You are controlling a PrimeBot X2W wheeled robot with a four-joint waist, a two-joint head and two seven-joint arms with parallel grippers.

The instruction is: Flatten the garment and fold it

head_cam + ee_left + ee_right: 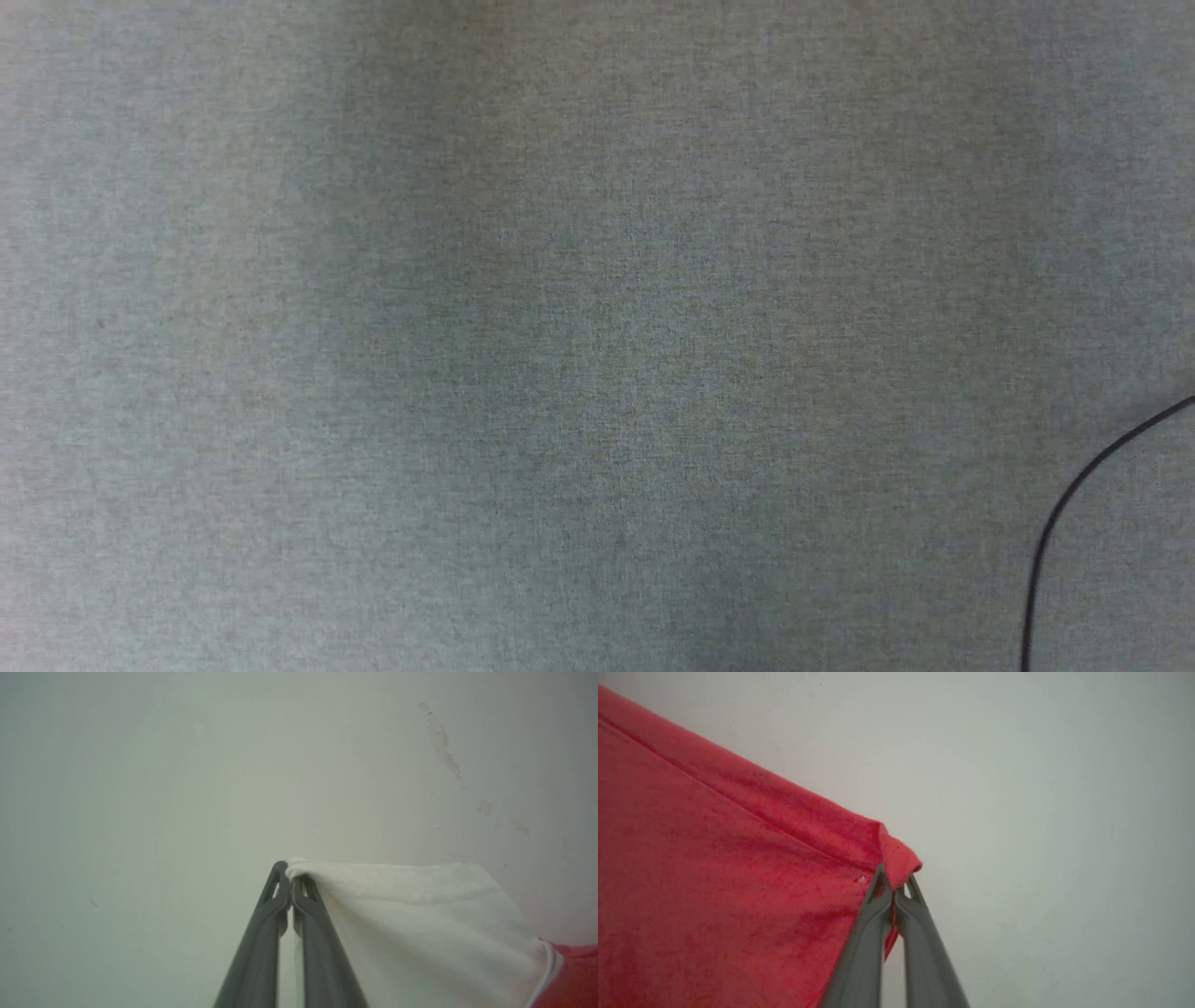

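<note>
You are early in the job, by my reading: neither the flattening nor the fold is done, because the garment [714, 882] hangs between the two arms rather than lying spread out. Your left gripper [290, 877] has its fingers pressed together on the outer corner of the white sleeve [420, 924]. From the tips that sleeve runs out toward 3 o'clock and sags toward 4 o'clock, where a thin red-and-white trim line meets the red body at the frame's corner. Your right gripper [894, 882] is likewise clamped, pinching a small bunched corner of red cloth that pokes up just past the tips at 12 o'clock. From there a hemmed edge climbs away toward 10 o'clock and the body of the shirt spreads over the 9 o'clock side of that view. The red fabric looks soft and slightly fuzzy, pulled fairly taut along that edge, with a few shallow creases below it. The lettering on the chest is out of sight. Behind both grips is a pale wall [140, 788] with peeled patches [441, 742] near 1 o'clock in the left wrist view. The head view looks down on a grey cloth surface [560, 336] with a black cable [1074, 504] curving in at 4 o'clock. How low the shirt's loose end hangs I cannot tell, so treat the laying-down, smoothing and every fold as yours to do.
</note>
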